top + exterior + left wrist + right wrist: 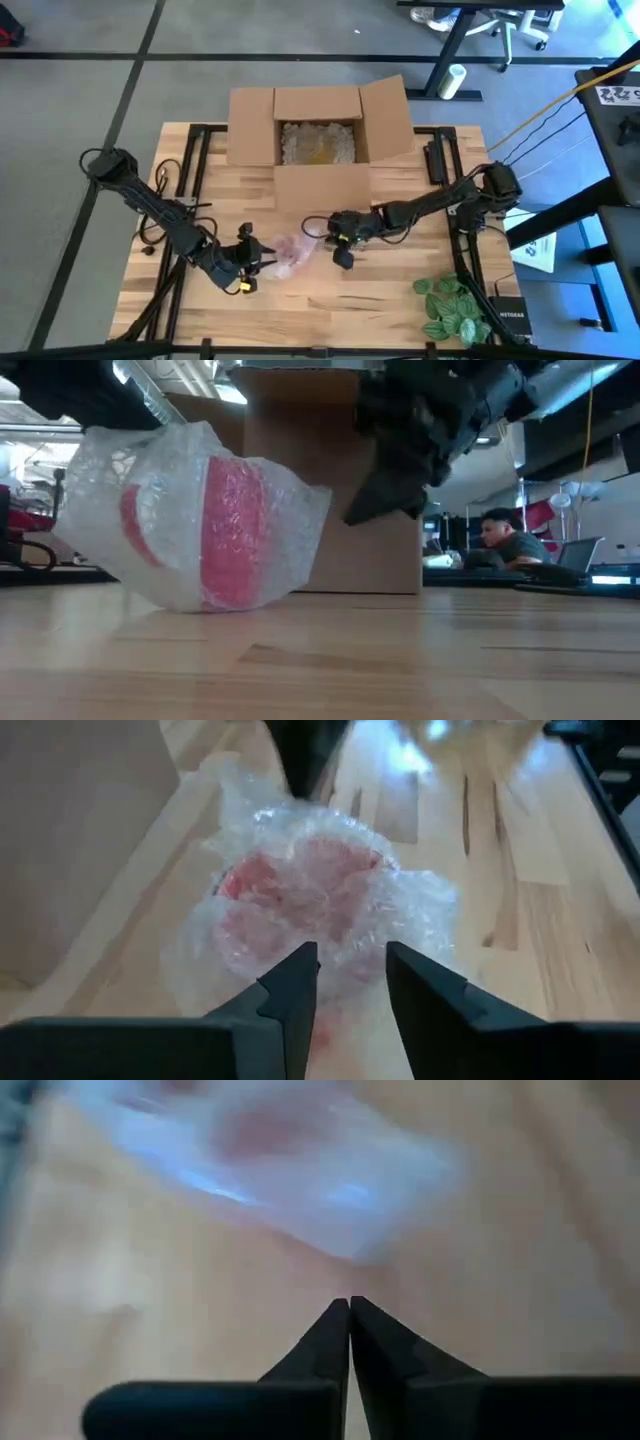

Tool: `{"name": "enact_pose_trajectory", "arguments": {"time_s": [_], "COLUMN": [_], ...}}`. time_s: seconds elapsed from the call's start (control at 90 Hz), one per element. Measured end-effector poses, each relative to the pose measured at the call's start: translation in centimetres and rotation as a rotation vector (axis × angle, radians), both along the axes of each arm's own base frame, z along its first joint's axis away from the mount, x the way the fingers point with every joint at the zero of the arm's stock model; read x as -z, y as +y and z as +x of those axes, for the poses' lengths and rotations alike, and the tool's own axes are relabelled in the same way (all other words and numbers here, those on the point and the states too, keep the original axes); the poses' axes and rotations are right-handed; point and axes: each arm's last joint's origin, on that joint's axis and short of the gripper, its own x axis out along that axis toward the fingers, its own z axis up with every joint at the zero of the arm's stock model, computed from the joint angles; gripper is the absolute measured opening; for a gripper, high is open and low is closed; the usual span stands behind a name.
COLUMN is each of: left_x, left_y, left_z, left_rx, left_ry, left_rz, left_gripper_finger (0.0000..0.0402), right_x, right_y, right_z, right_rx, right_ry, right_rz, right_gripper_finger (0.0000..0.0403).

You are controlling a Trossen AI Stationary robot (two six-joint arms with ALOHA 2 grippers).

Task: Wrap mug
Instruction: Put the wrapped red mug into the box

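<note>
Wooden worktop (330, 300) is holding the red mug (215, 525) in loose bubble wrap (420, 910) near its middle, the left gripper (352, 982) is sitting half open and empty beside it, and the right gripper (349, 1320), pinched shut on nothing, is hanging close, so the wrap might be popping open.

Readable text: "NETGEAR" on the black box at lower right; marks on white sheet (619, 95) at right edge too small to read.

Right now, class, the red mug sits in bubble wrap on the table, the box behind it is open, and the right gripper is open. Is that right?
Not quite. The right gripper is shut: the right wrist view shows its fingertips touching, nothing between them. The rest stands: the red mug lies in bubble wrap on the table, and the box is open.
</note>
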Motion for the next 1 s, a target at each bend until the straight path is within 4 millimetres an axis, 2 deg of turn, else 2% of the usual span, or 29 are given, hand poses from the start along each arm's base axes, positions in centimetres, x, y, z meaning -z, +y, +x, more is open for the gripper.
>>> {"name": "enact_pose_trajectory", "arguments": {"time_s": [0.1,0.211,0.533,0.756,1.0], "left_x": [-0.2,-0.7,-3.6,-2.8,-1.5], "left_y": [0.8,1.9,4.3,6.4,8.8], "left_z": [0.0,0.0,-0.5,0.6,2.4], "left_rx": [0.003,-0.010,0.009,-0.020,0.045], "left_ry": [0.036,0.044,-0.034,0.048,0.138], "left_rz": [0.000,-0.011,-0.014,-0.015,-0.218], "left_gripper_finger": [0.0105,0.0105,0.0105,0.0105,0.0105], "right_x": [-0.4,-1.2,-1.4,-1.4,-1.2], "right_y": [-0.6,-0.4,1.7,2.1,3.7], "right_z": [-0.2,-0.3,-0.7,-0.9,-1.5], "right_rx": [0.026,0.031,-0.004,-0.013,-0.033], "right_ry": [0.005,-0.018,-0.027,-0.023,0.014], "right_rz": [0.010,0.038,0.038,0.049,0.077], "right_gripper_finger": [0.0000,0.0000,0.0000,0.0000,0.0000]}}
